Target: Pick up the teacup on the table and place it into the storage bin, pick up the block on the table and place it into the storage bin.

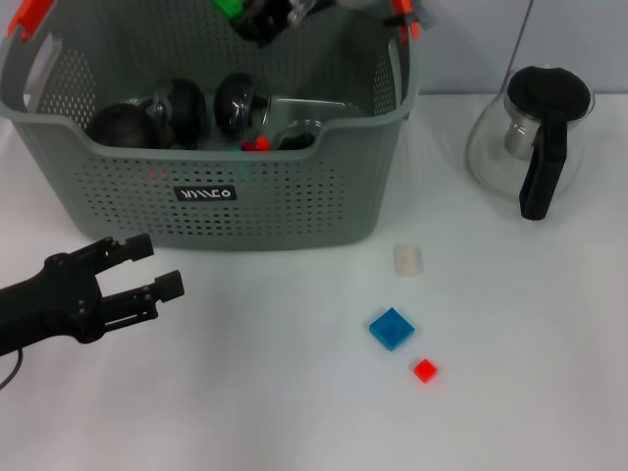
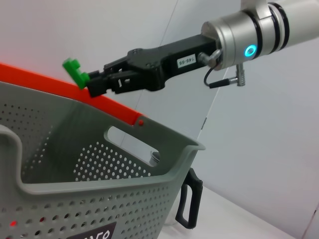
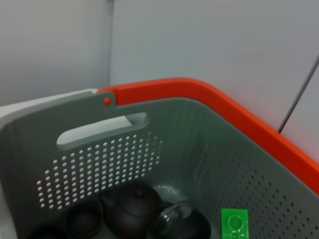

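The grey storage bin (image 1: 226, 211) stands at the back left of the table. Above its open top, my right gripper (image 2: 92, 82) is shut on a small green block (image 2: 75, 69), which also shows at the upper edge of the head view as the green block (image 1: 228, 7). In the right wrist view the green block (image 3: 234, 224) hangs over the bin's inside. Dark teacups (image 3: 84, 217) and a dark teapot (image 3: 132, 206) lie on the bin's floor, with a red block (image 1: 257, 144). My left gripper (image 1: 162, 265) hovers open and empty in front of the bin, low on the left.
A blue block (image 1: 392, 328), a small red block (image 1: 425, 370) and a clear block (image 1: 408, 259) lie on the white table to the right of the bin. A glass teapot (image 1: 530, 137) with black lid and handle stands at the back right.
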Tool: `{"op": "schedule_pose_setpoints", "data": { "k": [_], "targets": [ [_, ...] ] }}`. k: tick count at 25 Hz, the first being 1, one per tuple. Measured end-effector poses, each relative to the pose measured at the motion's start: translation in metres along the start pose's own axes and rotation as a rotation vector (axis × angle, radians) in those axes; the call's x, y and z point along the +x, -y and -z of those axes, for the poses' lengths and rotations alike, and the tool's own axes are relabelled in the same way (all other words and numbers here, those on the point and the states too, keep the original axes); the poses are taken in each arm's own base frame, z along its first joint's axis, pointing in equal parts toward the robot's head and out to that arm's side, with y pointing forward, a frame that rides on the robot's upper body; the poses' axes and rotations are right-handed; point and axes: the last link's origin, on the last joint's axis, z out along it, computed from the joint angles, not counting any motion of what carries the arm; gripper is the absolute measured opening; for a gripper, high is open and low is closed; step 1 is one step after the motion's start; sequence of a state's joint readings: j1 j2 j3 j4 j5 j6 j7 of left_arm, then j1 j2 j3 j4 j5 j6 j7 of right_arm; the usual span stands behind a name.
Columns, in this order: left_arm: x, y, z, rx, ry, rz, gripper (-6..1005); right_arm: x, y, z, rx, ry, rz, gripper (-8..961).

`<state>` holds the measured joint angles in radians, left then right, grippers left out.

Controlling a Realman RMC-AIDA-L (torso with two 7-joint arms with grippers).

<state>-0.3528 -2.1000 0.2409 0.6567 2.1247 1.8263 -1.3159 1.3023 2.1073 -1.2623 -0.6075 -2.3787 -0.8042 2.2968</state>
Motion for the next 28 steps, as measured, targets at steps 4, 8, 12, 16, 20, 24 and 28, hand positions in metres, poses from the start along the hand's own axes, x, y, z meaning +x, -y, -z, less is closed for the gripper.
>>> {"op": "schedule_pose_setpoints", "data": {
  "k": [4, 8, 12, 16, 20, 24, 28],
  "targets": [
    [0.000, 0.000, 0.000, 0.000, -0.001, 0.001, 849, 0.002, -0.003, -0.004, 0.003, -0.010, -0.002, 188],
    [0.000, 0.000, -0.001, -0.002, -0.006, 0.004, 849, -0.001, -0.003, -0.002, 0.003, 0.007, 0.004, 213],
    [0.000, -0.001, 0.000, -0.006, -0.017, 0.008, 849, -0.006, 0.002, 0.015, -0.030, 0.126, -0.075, 312],
    [0.001, -0.001, 0.001, -0.003, -0.026, 0.009, 849, 0.003, 0.005, 0.063, -0.127, 0.363, -0.130, 488],
    [0.002, 0.000, -0.001, -0.002, -0.027, 0.005, 849, 0.050, -0.001, 0.116, -0.249, 0.588, -0.067, 624],
    [0.003, 0.001, -0.001, 0.003, -0.025, 0.002, 849, 0.130, -0.007, 0.165, -0.334, 0.680, -0.082, 719],
    [0.005, 0.002, -0.001, 0.004, -0.025, -0.002, 849, 0.169, -0.016, 0.184, -0.391, 0.592, -0.069, 765]
  ]
}}
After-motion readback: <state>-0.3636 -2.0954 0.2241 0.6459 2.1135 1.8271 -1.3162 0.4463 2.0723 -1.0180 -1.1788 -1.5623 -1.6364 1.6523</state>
